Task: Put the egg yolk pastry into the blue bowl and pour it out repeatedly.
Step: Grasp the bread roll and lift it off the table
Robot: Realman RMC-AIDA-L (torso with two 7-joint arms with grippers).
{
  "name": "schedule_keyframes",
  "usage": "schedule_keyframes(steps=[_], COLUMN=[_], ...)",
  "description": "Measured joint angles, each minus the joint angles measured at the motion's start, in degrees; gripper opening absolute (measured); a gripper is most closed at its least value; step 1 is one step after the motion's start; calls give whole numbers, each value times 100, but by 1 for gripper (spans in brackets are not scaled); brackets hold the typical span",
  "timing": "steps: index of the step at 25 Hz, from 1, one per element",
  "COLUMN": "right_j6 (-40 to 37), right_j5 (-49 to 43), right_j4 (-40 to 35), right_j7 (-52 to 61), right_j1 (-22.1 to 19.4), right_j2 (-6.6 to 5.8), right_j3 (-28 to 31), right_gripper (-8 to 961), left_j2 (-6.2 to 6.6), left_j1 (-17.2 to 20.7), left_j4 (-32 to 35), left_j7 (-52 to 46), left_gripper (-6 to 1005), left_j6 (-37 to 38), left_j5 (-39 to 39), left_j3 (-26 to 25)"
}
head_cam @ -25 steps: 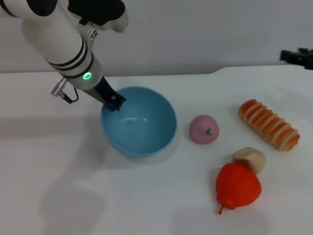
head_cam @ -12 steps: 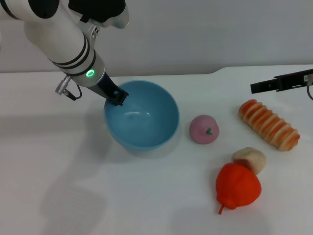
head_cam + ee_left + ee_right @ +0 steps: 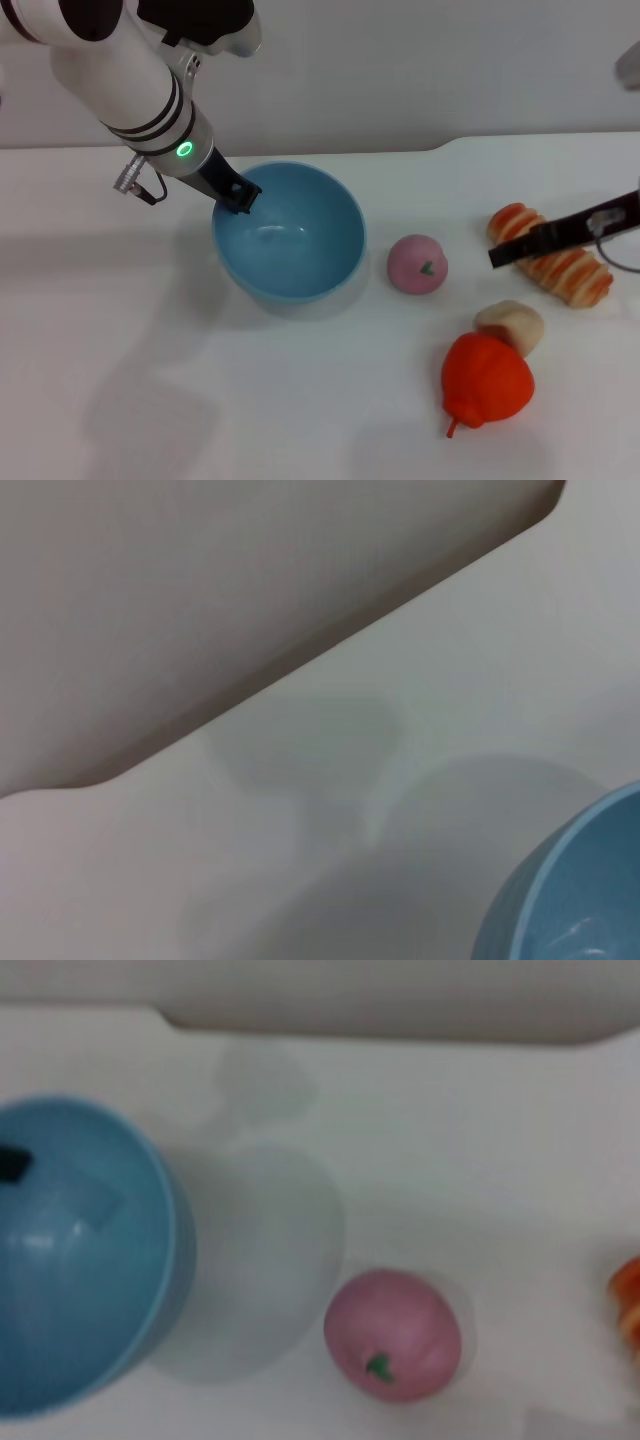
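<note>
The light-blue bowl (image 3: 290, 240) stands left of centre in the head view, and my left gripper (image 3: 238, 196) is shut on its far-left rim. The bowl holds nothing. It also shows in the left wrist view (image 3: 575, 895) and the right wrist view (image 3: 80, 1250). The egg yolk pastry (image 3: 511, 324), a pale beige lump, lies at the front right, touching a red pepper-like toy (image 3: 487, 380). My right gripper (image 3: 512, 251) reaches in from the right, low over the striped bread roll (image 3: 560, 268) and a little beyond the pastry.
A pink ball with a green mark (image 3: 418, 264) lies between the bowl and the roll; it also shows in the right wrist view (image 3: 392, 1333). The white table's far edge (image 3: 440, 146) runs along a grey wall.
My right arm has come in from the far right edge and dropped to just over the bread roll. My left gripper has shifted the bowl slightly back and to the right.
</note>
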Motion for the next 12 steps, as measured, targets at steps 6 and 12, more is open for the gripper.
schedule_keyframes(steps=[6, 12], right_j6=[92, -22], right_j5=[-209, -263], right_j4=[432, 664], right_j7=[-36, -25], right_j1=[160, 243], right_j2=[165, 186], right_j3=[0, 0], right_gripper=[545, 537], left_j2=[1, -5], left_j1=[6, 14], left_j4=[4, 4], left_j7=[0, 0], left_gripper=[-1, -1], left_j6=[14, 19], left_j5=[-2, 0], left_j3=[-6, 8])
